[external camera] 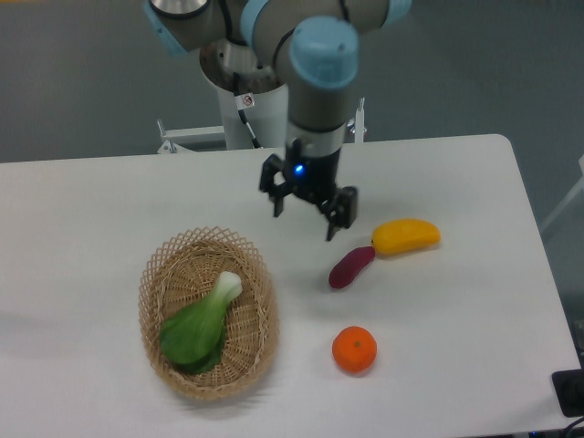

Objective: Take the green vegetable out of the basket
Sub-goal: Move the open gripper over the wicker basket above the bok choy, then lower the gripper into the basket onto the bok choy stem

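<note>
Gripper (306, 217) hangs with fingers spread, nothing between them; green vegetable (201, 323) lies in the basket (161, 276), down to its left.

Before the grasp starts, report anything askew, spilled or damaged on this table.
Nothing stands out. The green vegetable lies whole inside the upright basket, and the open gripper hangs empty above the table.

Green-and-white vegetable (201, 324), tan lattice basket (265, 321)
</note>
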Controlling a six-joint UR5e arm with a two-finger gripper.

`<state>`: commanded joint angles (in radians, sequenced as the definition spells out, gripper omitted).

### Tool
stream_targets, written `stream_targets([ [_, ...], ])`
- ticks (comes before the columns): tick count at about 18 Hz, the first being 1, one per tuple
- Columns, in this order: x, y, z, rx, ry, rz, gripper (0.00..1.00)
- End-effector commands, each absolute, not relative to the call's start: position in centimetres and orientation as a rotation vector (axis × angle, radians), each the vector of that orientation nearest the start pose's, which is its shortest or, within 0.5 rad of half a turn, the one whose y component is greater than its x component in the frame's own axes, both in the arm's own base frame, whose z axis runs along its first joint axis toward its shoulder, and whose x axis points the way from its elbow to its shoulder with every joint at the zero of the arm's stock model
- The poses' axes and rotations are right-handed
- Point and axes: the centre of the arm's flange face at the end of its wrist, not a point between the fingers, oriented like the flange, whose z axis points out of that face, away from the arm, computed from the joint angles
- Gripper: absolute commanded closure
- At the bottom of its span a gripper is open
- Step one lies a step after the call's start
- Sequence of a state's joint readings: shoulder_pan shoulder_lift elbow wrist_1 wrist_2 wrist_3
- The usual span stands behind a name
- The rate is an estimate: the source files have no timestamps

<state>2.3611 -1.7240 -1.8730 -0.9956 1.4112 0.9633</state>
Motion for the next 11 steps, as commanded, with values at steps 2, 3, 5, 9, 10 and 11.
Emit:
stream_targets([
  [2, -26.3, 48.8, 31.3, -2.934, 0.291, -0.025, 0.0],
  [3, -25.8, 49.3, 30.7, -2.932, 0.298, -0.027, 0.0],
  [5, -24.1, 50.9, 29.1, -2.94, 0.315, -0.049, 0.0],
  [9, -22.1, 52.7, 26.1, -2.992, 0.391, -0.034, 0.0],
  [10, -21.6, 53.1, 25.4, -3.009, 0.408, -0.031, 0.0],
  [11, -21.4, 53.3, 24.9, -3.016, 0.415, -0.019, 0.0],
])
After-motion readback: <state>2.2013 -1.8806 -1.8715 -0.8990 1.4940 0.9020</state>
